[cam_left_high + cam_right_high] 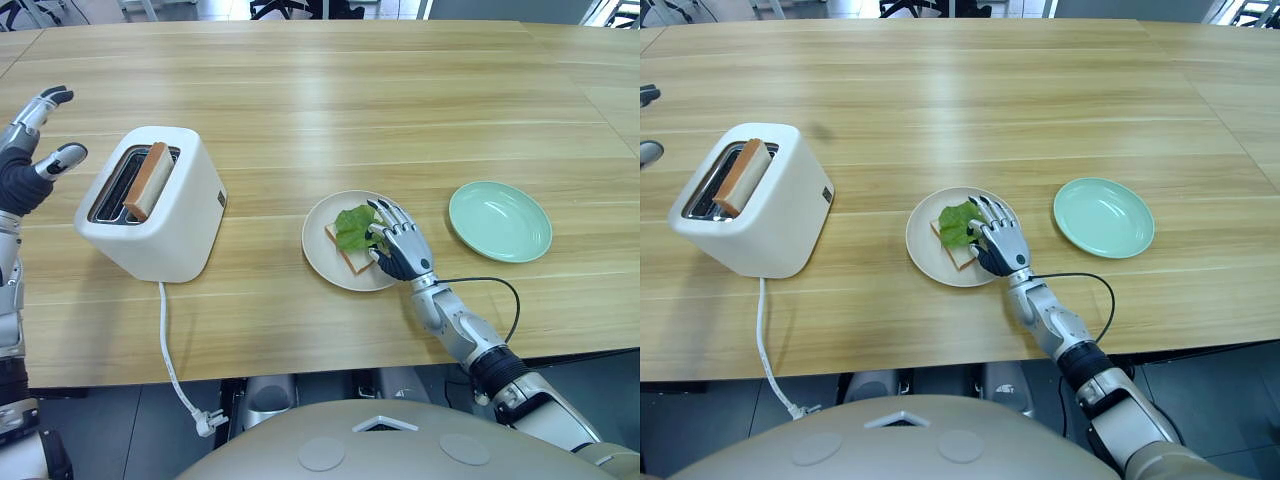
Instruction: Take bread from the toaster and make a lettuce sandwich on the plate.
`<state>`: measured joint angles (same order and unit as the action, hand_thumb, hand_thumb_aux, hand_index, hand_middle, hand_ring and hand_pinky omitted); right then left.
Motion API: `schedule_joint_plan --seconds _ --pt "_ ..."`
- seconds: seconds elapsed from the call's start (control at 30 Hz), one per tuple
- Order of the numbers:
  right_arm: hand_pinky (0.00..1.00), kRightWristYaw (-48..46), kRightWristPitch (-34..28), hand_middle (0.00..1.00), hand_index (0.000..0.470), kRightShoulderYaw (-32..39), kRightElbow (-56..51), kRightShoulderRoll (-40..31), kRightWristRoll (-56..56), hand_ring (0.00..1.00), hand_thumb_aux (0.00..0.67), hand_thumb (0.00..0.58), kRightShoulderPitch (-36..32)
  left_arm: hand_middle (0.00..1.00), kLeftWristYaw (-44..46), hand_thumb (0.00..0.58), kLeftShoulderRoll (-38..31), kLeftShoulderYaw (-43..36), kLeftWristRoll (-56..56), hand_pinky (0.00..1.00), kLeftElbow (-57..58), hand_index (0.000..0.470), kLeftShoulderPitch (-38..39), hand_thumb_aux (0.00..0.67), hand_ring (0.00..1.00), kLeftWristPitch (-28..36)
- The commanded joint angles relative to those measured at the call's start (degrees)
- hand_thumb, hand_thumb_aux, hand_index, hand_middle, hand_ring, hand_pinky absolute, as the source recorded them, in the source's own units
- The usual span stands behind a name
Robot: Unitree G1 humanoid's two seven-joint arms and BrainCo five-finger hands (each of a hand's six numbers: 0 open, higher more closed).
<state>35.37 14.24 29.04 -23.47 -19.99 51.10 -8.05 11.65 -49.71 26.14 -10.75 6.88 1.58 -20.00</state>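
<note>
Right hand (402,245) & lettuce (352,226) cover most of bread (350,260) on plate (312,245); toaster (165,225) slot hides lower half of 2nd slice (150,180).

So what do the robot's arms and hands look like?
Both hands are shiny silver-grey metal with black parts, shaped like a person's: the right hand and the left hand. The right forearm is slim grey metal with a black band near the elbow, and a thin black cable loops out beside it. The left wrist is grey metal too.

No readable text — perhaps some on toaster (165,228).
</note>
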Motion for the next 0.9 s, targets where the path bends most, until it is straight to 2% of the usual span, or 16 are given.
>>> schedule_joint_plan --seconds 0.03,0.07,0.4,0.9 --pt "0.0 -0.85 0.51 0.0 0.079 -0.09 0.39 -0.04 -0.41 0.0 0.116 0.183 0.57 0.0 -0.44 0.0 -0.38 -2.37 -4.61 0.0 1.39 0.0 2.74 0.0 0.0 0.5" --pt "0.0 -0.79 0.59 0.0 0.0 -0.17 0.52 -0.1 -0.41 0.0 0.0 0.0 0.69 0.0 -0.35 0.0 -0.45 -2.9 -5.31 0.0 1.45 0.0 3.23 0.0 0.0 0.42" --pt "0.0 -0.08 2.6 0.0 0.0 -1.37 3.3 -0.52 -1.02 0.0 0.0 0.0 1.63 0.0 3.09 0.0 -3.09 -8.73 -10.13 0.0 2.15 0.0 8.61 0.0 0.0 -2.24" --pt "0.0 2.92 5.14 0.0 0.0 -2.72 8.13 -0.52 0.2 0.0 0.0 0.0 3.27 0.0 0.8 0.0 -2.9 -15.14 -14.68 0.0 6.39 0.0 1.19 0.0 0.0 -1.65"
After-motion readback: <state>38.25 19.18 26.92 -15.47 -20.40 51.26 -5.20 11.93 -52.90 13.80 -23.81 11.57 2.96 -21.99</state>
